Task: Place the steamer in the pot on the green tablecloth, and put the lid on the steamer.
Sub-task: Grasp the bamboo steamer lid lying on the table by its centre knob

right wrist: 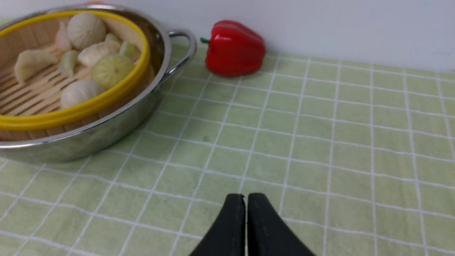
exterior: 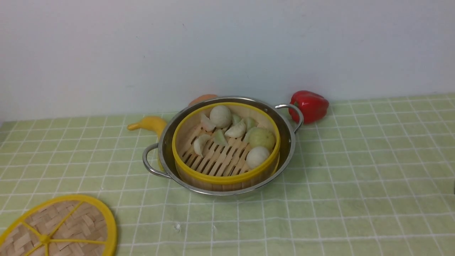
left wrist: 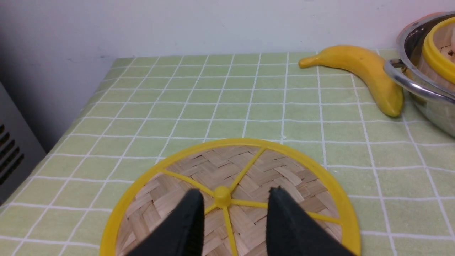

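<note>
Looking at the big stuff first: a plain pale wall (exterior: pixel 227 42) runs along the back, and the surface under it is covered by the green tablecloth (exterior: pixel 355 177) with its white grid. There's loads of bare cloth on the right half and across the front, so plenty of room there. On the far left the cloth drops off its edge next to a grey vented panel (left wrist: pixel 10 153). The pot (exterior: pixel 165 142) sits mid-surface toward the back, with one loop handle front-left and the other back-right. The steamer (exterior: pixel 224 178) is already down inside it, its yellow rim standing above the pot's rim. The lid (exterior: pixel 71 220) lies flat at the front-left, well apart from the pot and partly cut off in the front view. A red pepper (exterior: pixel 310 105) sits by the wall just beside the back-right handle, and a banana (exterior: pixel 151 123) lies just beside the pot's left side. The left pincer (left wrist: pixel 235 195) is short of the lid and well above the table, jaws partly apart and gripping nothing. The right pincer (right wrist: pixel 245 197) is over bare cloth right of the pot, jaws all but pressed together, empty. Smallest are the pale buns and dumplings (exterior: pixel 220 115) on the steamer's slats.
</note>
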You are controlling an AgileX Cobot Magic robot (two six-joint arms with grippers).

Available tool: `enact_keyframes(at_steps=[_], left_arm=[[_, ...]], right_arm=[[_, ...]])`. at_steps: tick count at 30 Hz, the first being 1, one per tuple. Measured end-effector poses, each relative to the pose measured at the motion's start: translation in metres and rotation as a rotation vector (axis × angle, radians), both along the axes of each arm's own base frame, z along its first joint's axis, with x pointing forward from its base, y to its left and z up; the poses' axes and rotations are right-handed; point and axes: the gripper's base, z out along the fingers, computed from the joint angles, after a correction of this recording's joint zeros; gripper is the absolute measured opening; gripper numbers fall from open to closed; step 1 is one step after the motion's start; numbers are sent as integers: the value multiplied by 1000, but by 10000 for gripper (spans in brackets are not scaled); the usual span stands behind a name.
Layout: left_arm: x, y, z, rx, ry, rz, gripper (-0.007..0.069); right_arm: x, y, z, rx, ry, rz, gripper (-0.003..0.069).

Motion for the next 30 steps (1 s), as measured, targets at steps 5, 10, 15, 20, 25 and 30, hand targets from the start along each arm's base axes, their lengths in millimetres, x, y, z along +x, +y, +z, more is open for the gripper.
enact_keyframes(at_steps=[5, 10, 15, 20, 25, 30], left_arm=[[0, 0, 0, 0, 0, 0, 243], [0, 0, 0, 0, 0, 0, 243], [0, 0, 0, 0, 0, 0, 243], [0, 0, 0, 0, 0, 0, 243], [0, 0, 0, 0, 0, 0, 243], [0, 0, 0, 0, 0, 0, 243]], right_arm=[[-30, -13, -32, 28, -91, -57, 47], [-46, -16, -53, 42, -158, -63, 60], [-53, -19, -54, 72, -217, -75, 73], [-57, -22, -58, 112, -182, -113, 87], [-57, -22, -58, 114, -179, -114, 106], [-57, -22, -58, 114, -179, -114, 121]])
